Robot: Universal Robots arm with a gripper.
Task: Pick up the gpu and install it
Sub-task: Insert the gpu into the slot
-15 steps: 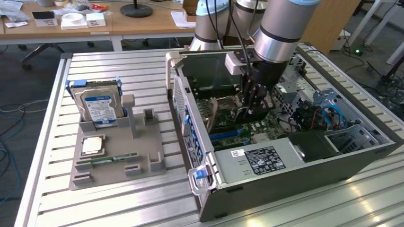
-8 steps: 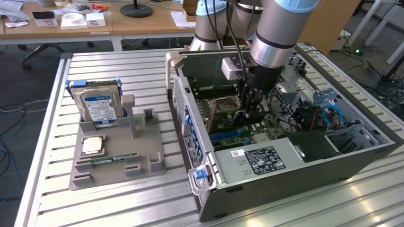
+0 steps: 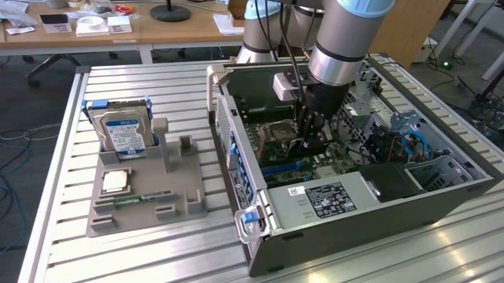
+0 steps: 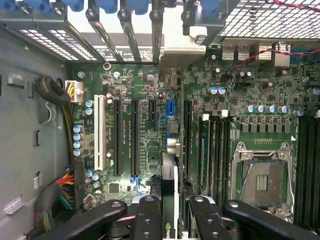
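Observation:
My gripper [image 3: 311,134] reaches down inside the open computer case [image 3: 236,135], over the motherboard [image 3: 275,150]. It is shut on the gpu [image 3: 317,144], a thin dark card held upright. In the wrist view the gpu [image 4: 169,172] is seen edge-on between the black fingers [image 4: 149,217], with my gripper [image 4: 170,220] clamped on its upper edge. The card runs toward the rear slot openings, and its pale metal bracket [image 4: 182,51] lies at the case's back wall. It stands in line with the blue slot [image 4: 170,107]. I cannot tell whether it is seated.
On the table at the exterior view's left, a grey fixture [image 3: 181,197] holds the hard drive [image 3: 122,127], a CPU [image 3: 115,180] and a green RAM stick [image 3: 138,198]. Inside the case are the CPU socket [image 4: 262,182], a white slot [image 4: 98,132], cable bundles [image 4: 62,192] and the power supply [image 3: 331,200].

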